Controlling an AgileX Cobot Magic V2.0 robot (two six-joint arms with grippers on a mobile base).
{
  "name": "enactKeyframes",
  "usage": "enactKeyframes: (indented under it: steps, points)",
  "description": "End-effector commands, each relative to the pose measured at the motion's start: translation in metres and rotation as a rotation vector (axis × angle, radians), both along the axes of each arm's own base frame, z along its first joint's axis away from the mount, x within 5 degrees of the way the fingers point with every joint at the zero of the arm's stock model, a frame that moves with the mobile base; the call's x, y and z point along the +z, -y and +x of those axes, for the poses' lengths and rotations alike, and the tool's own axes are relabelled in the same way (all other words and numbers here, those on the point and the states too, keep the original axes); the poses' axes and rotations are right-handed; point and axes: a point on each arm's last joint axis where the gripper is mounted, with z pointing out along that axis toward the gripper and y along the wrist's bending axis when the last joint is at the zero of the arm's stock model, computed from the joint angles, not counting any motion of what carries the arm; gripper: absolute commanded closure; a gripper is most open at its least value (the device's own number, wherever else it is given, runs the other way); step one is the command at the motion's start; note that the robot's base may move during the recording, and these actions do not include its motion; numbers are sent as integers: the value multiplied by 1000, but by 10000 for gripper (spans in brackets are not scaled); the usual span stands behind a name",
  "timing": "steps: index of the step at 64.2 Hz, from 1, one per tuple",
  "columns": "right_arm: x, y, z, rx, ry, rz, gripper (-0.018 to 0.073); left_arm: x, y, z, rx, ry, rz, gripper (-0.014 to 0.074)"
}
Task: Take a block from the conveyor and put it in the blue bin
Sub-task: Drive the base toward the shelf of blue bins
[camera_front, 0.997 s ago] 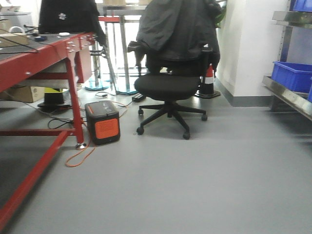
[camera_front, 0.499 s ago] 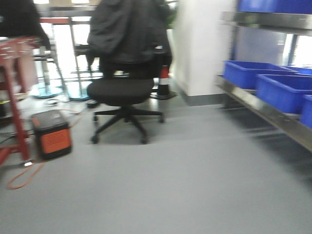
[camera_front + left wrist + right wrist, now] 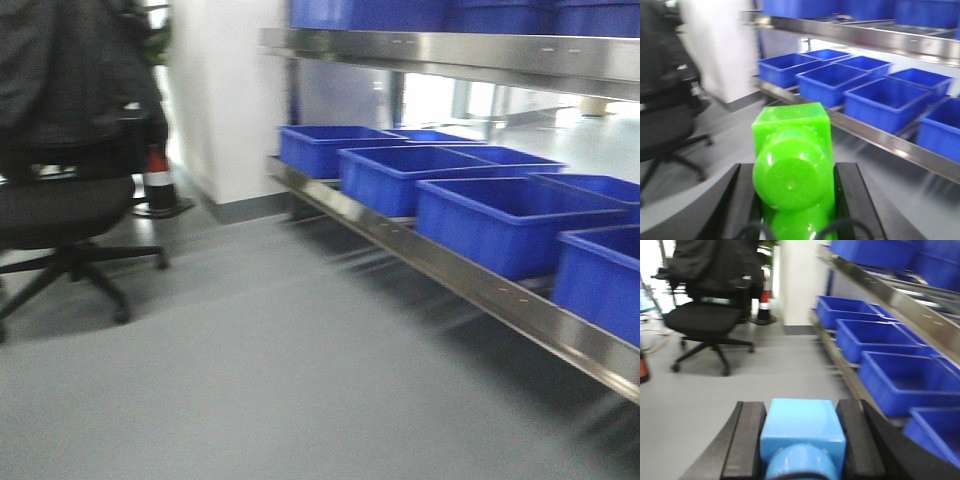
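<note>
Left end effector (image 3: 796,175) pinches the green block (image 3: 792,145) between two black fingers, the block upright and in the lower middle of the left wrist view. Ahead stands a row of blue bins (image 3: 480,240) on a low steel shelf (image 3: 470,290). The right end effector (image 3: 802,407) is clamped in the same way on a light blue block (image 3: 802,427). The conveyor is in no view.

By the look of it, you are on the carry, with the drop to come. Blur streaks all three views, so let the base settle square to the shelf before you reach. Pick the bin nearest the left arm. Bring the green block in over its near rim and under the upper shelf (image 3: 450,50), which leaves a narrow slot to work in.

Hold the pinch firm until the green block hangs inside the bin's walls, then lower it and spread the fingers. A high release could bounce it out onto the floor (image 3: 250,390). Keep the right arm tucked back so the two loads do not meet. The chair (image 3: 60,215) and cone (image 3: 158,180) stand close together on the left.
</note>
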Motion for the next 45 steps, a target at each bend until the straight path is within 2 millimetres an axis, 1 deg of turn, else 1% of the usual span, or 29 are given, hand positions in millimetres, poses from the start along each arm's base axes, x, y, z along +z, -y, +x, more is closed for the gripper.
enactKeyframes:
  steps: [1, 45]
  points:
    - [2, 1, 1, -8, 24, 0, 713, 2, 0, -1, -6, 21, -10, 707]
    - [2, 1, 1, -8, 24, 0, 713, 2, 0, -1, -6, 21, -10, 707]
